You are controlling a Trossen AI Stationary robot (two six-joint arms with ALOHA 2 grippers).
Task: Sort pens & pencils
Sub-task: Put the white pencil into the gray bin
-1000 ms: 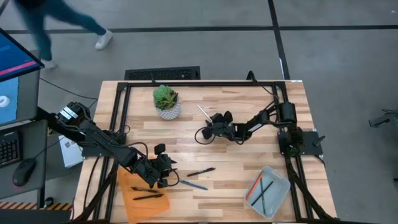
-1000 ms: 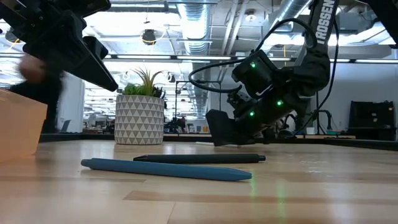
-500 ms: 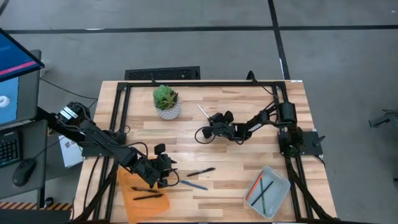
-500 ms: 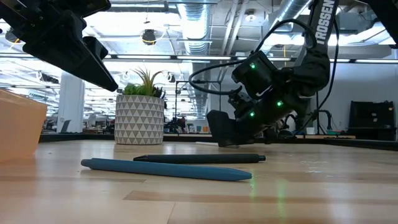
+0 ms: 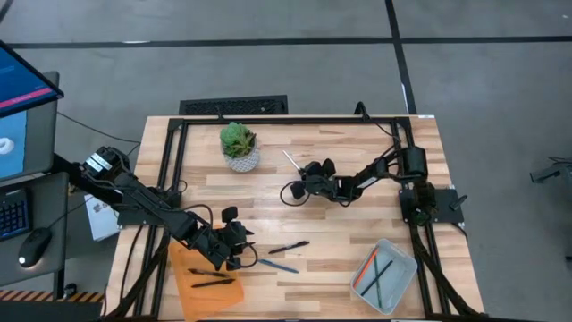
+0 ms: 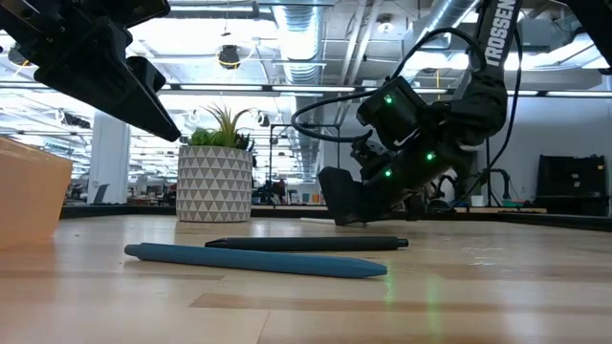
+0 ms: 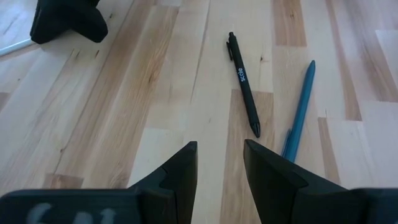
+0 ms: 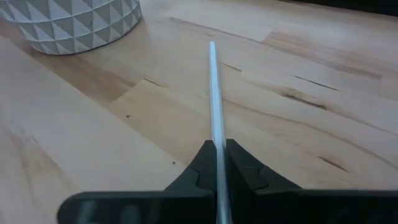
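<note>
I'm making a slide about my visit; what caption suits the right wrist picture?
The right hand shut on a pale pencil lying on the table, beside a plant pot.

Overhead, table-level, two close wrist views

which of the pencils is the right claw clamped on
The white pencil lying on the bare wood near the potted plant. The right claw pinches it; the others, orange and green, lie in the grey tray.
</note>
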